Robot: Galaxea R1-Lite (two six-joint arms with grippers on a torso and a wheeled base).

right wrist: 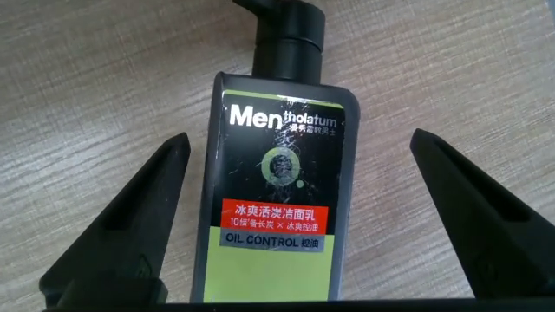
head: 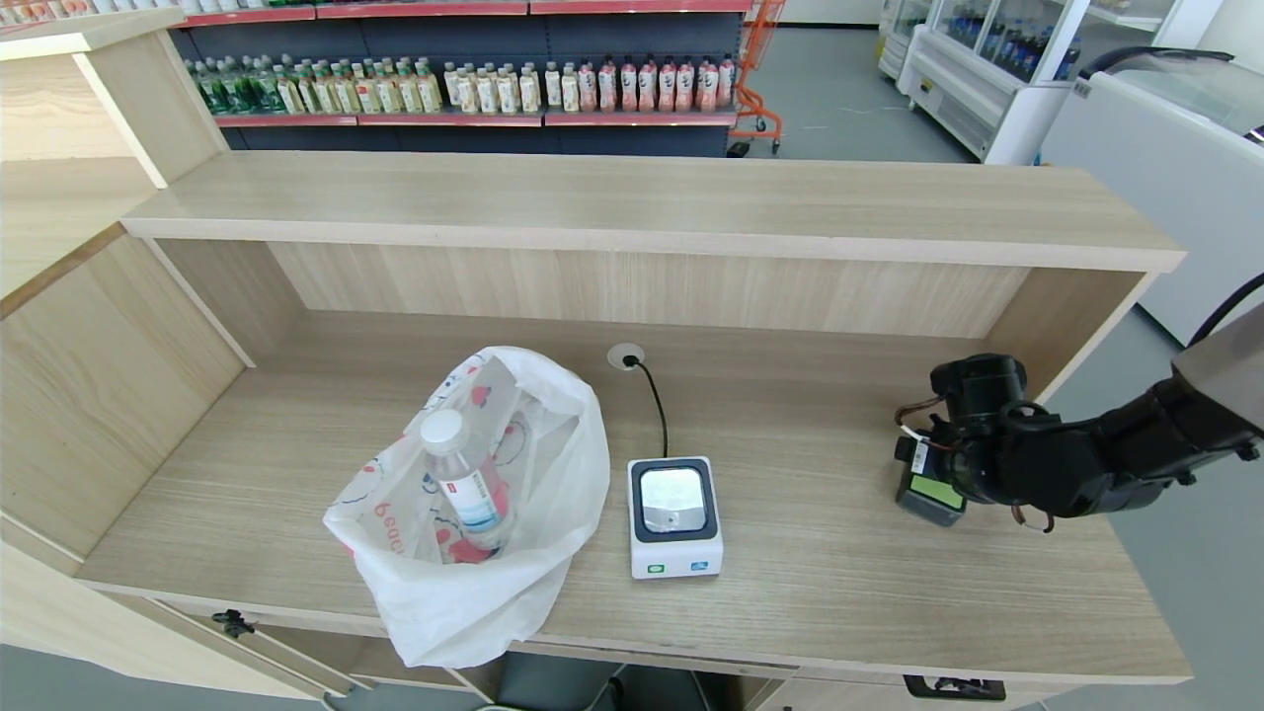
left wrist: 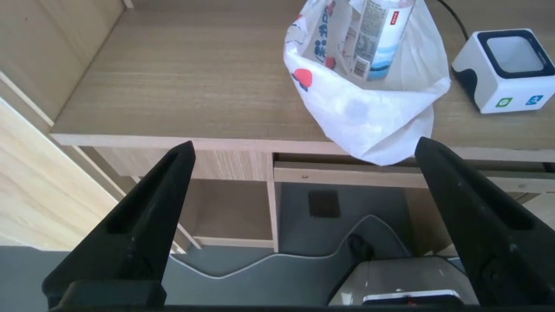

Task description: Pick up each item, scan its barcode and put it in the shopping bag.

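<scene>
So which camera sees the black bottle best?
The right wrist view: the black bottle lies flat on the counter right below it, label up, between the open jaws. The head view catches just a green-and-black corner by the right arm. The left wrist view faces the shopping bag instead.

counter (head: 790, 612): pale wood grain, raised ledge (head: 642, 207) along its far edge, side panel at left | behind: dark shelving (head: 464, 133) with red rails, rows of bottles | floor (head: 839, 109): smooth grey | far right: white glass-fronted chillers (head: 987, 89), orange trolley (head: 762, 59) beside shelving | under front edge: open cubby (left wrist: 225, 208) | light: even, bright
</scene>
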